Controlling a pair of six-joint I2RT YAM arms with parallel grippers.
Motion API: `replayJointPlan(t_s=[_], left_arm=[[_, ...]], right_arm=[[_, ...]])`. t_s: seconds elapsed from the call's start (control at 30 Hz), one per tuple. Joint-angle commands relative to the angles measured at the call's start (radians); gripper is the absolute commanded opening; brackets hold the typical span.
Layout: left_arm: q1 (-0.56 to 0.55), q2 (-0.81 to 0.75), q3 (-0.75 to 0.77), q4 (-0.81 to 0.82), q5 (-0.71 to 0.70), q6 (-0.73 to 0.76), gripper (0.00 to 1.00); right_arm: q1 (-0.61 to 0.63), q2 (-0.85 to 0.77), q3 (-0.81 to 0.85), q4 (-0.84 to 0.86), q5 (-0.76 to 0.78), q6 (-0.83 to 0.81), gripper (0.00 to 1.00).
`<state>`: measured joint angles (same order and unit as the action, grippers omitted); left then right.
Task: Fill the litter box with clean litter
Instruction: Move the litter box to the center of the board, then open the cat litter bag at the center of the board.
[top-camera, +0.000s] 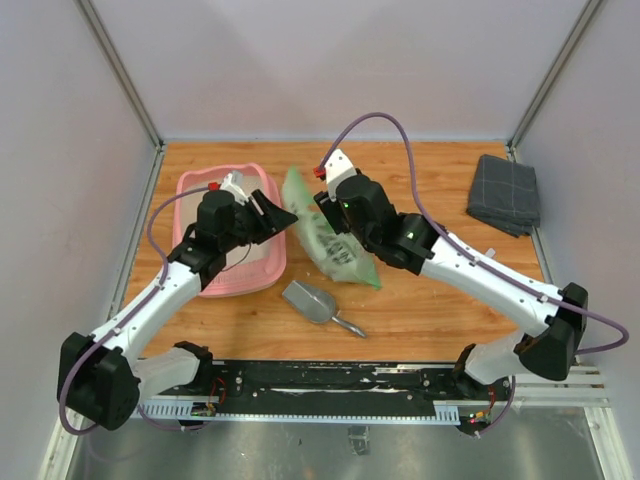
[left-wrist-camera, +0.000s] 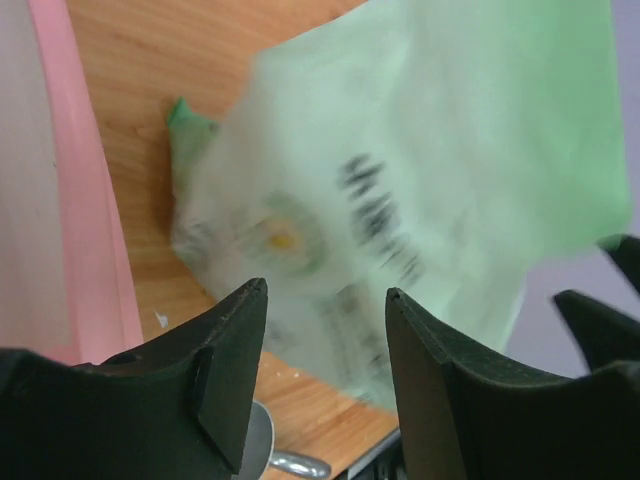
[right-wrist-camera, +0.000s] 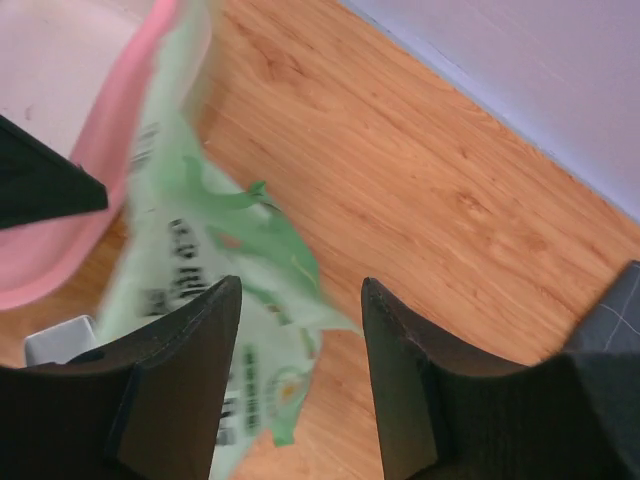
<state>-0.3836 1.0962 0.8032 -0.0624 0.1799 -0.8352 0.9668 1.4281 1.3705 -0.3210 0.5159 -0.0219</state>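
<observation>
The pink litter box (top-camera: 187, 215) lies at the back left, and its inside holds a pale layer of granules. The clean litter is in the box. A light green printed bag (top-camera: 335, 250) slants from the box's right rim down to the table, blurred in both wrist views. My left gripper (top-camera: 283, 215) hovers over that rim, open, with the bag (left-wrist-camera: 400, 170) beyond its fingers and nothing between them. Just right of the bag's top, my right gripper (top-camera: 322, 205) is open, the bag (right-wrist-camera: 190, 260) below and left of its fingers, not pinched.
A grey metal scoop (top-camera: 312, 302) lies on the wood in front of the bag, its handle toward the near right. A folded grey cloth (top-camera: 503, 194) sits at the back right corner. Walls close in the table's left, right and far sides.
</observation>
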Motion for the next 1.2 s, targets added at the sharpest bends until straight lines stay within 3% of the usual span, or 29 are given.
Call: replayJointPlan(t_s=[0.0, 0.2, 0.47, 0.7, 0.9, 1.17], left_arm=[[-0.033, 0.009, -0.038, 0.128, 0.142, -0.055, 0.55], [-0.099, 0.005, -0.063, 0.179, 0.146, -0.086, 0.56], [-0.112, -0.045, -0.041, 0.063, 0.014, 0.001, 0.56], [-0.112, -0.102, 0.027, -0.103, -0.099, 0.057, 0.57], [-0.112, -0.241, 0.066, -0.285, -0.216, 0.085, 0.59], [-0.112, -0.419, -0.105, -0.32, -0.07, 0.038, 0.59]], right_arm=[[-0.022, -0.07, 0.069, -0.144, -0.12, 0.076, 0.54], [-0.034, -0.171, 0.013, -0.217, -0.23, 0.099, 0.47], [-0.019, -0.284, -0.128, -0.161, -0.475, 0.251, 0.44], [0.106, -0.27, -0.225, -0.071, -0.398, 0.338, 0.47], [0.196, -0.188, -0.219, -0.051, -0.338, 0.349, 0.48], [0.24, -0.078, -0.198, -0.054, -0.309, 0.311, 0.55]])
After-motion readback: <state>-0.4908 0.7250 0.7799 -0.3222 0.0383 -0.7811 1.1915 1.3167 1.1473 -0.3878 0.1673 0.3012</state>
